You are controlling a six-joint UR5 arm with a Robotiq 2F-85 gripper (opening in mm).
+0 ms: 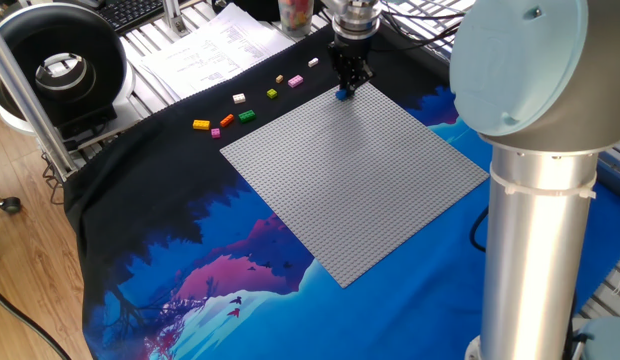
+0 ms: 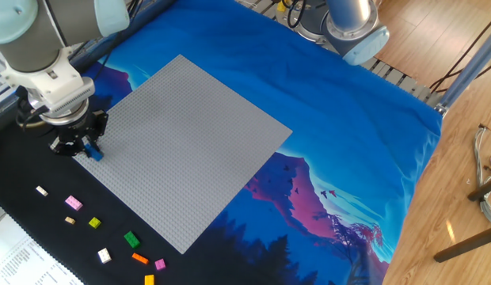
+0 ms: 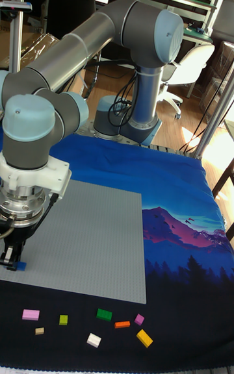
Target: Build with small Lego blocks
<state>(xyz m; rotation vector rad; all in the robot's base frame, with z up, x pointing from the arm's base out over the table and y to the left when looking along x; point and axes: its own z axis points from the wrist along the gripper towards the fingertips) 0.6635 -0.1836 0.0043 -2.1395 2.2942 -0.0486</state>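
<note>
My gripper (image 1: pixel 345 88) points straight down at the far corner of the grey baseplate (image 1: pixel 360 180), shut on a small blue brick (image 1: pixel 342 95) that rests at the plate's corner. The same gripper (image 2: pixel 87 147) and blue brick (image 2: pixel 93 153) show at the plate's left corner in the other fixed view, and in the tall view the gripper (image 3: pixel 15 258) holds the brick (image 3: pixel 19 266) at the plate's near left corner. Several loose small Lego blocks lie on the black cloth beside the plate: yellow (image 1: pixel 201 125), orange (image 1: pixel 227 120), green (image 1: pixel 248 116), white (image 1: pixel 239 98), pink (image 1: pixel 295 81).
Printed papers (image 1: pixel 210 50) and a black round device (image 1: pixel 60 70) sit beyond the loose bricks. The arm's thick column (image 1: pixel 540 200) stands at the right of the plate. The blue patterned cloth (image 2: pixel 309 95) covers the rest of the table.
</note>
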